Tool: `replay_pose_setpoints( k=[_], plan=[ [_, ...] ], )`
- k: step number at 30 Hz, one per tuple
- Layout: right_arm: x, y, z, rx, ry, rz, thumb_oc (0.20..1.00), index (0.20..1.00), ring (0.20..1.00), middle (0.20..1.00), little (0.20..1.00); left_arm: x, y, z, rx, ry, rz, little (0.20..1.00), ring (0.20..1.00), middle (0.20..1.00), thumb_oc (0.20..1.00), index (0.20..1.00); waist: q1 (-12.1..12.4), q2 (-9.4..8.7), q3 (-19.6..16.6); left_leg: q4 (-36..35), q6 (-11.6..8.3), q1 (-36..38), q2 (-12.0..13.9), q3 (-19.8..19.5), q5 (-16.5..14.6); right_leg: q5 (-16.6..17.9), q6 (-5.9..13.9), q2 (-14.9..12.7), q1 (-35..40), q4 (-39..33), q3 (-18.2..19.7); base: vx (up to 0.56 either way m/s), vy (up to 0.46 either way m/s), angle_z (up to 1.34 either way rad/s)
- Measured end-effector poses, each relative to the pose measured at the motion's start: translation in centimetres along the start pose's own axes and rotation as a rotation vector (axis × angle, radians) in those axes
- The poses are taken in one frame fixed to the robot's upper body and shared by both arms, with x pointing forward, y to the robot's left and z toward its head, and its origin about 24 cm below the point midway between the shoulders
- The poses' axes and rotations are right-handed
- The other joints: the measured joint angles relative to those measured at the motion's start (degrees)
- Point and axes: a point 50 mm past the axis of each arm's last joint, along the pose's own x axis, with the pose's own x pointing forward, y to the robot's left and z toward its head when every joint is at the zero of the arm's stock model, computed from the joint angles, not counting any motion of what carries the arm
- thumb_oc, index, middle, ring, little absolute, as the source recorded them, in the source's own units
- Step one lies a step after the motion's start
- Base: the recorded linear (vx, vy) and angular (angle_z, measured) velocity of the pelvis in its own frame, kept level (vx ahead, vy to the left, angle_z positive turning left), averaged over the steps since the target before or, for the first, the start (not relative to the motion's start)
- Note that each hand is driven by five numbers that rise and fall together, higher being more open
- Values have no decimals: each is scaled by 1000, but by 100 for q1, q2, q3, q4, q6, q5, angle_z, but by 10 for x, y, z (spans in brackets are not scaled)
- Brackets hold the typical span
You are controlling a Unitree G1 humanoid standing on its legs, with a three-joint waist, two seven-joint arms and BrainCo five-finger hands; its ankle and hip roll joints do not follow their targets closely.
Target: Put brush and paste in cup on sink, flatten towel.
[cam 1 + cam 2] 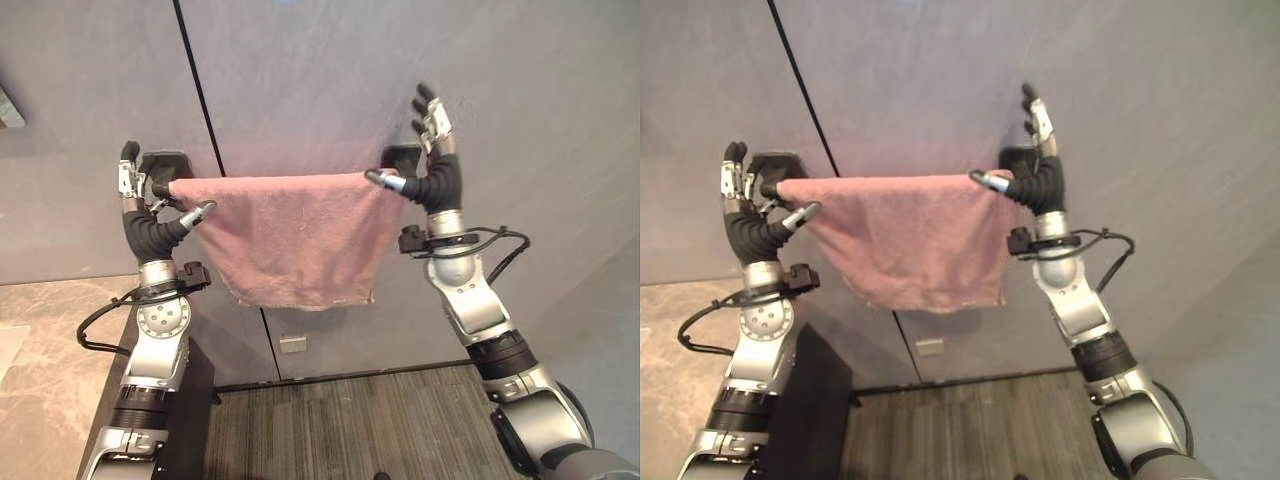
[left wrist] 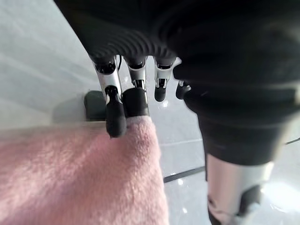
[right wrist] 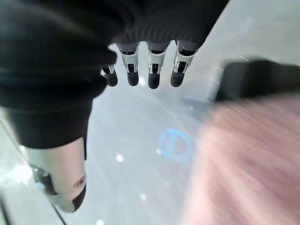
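Note:
A pink towel (image 1: 290,235) hangs over a rail on the grey wall, spread between two black mounts (image 1: 165,165) (image 1: 402,157). Its lower edge hangs about level. My left hand (image 1: 135,200) is at the towel's left end, fingers straight up by the mount and thumb out in front of the cloth. In the left wrist view only one fingertip overlaps the towel's top corner (image 2: 79,173). My right hand (image 1: 437,170) is at the right end, open, fingers pointing up the wall and thumb in front of the towel's top corner. The right wrist view shows the fingers (image 3: 152,70) straight, clear of the towel (image 3: 253,159).
A marble countertop (image 1: 40,340) lies at the lower left, with a dark cabinet side below it. Grey carpet (image 1: 350,420) covers the floor under the towel. A small white wall plate (image 1: 292,344) sits low on the wall, and a black seam (image 1: 200,90) runs down it.

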Motion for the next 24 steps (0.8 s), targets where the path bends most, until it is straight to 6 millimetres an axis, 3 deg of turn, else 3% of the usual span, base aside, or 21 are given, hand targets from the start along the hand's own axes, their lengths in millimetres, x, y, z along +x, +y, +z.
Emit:
replay_pose_setpoints(
  k=[2,6,12,16,17,18,20,24],
  plan=[
    [-4,-15,9,3,-49,-84,1000,1000,1000,1000,1000,-4,8,5,17,-21,30,1000,1000,1000,1000,1000,3,1,24,-1,5,7,-1,39,-4,-3,3,-1,4,-3,3,0,0,0],
    [-18,-28,5,-35,-32,-133,1000,1000,1000,1000,1000,-9,19,5,21,-15,79,1000,1000,1000,1000,1000,1,25,56,-7,12,97,7,101,-41,-36,22,-6,63,-44,40,-3,0,-5],
    [-70,-41,-31,-59,192,-140,1000,1000,1000,1000,1000,-35,32,-10,104,76,72,1000,1000,1000,1000,1000,-121,45,83,-23,38,104,7,119,-63,-50,27,-24,58,-43,66,-13,2,-1],
    [-150,-55,-98,-65,646,-108,1000,1000,1000,1000,1000,-77,46,-52,167,329,82,1000,1000,1000,1000,1000,-134,49,104,-3,13,161,8,183,-84,-53,31,-17,69,-26,133,-41,-5,-8],
    [-163,-57,-105,-61,712,-113,1000,1000,1000,1000,1000,-85,48,-61,169,384,82,1000,1000,1000,1000,1000,-143,45,130,-4,12,171,6,203,-87,-54,33,-18,67,-23,146,-30,-12,-8],
    [-189,-62,-118,-51,836,-122,1000,1000,1000,1000,1000,-104,51,-83,181,514,89,1000,1000,1000,1000,1000,-132,61,158,-2,14,189,4,212,-90,-54,33,-21,83,-31,151,-23,-5,-5],
    [-218,-64,-130,-6,983,-152,1000,1000,1000,1000,1000,-135,58,-106,203,701,110,1000,1000,1000,1000,1000,-163,63,177,-11,14,180,12,214,-93,-56,33,-24,73,-41,151,0,0,0],
    [-248,-62,-131,97,1082,-218,1000,1000,1000,1000,1000,-180,61,-119,184,875,175,1000,1000,1000,1000,1000,-220,55,181,-18,8,171,12,117,-96,-63,32,-22,110,-41,84,-3,2,8]
  ],
)
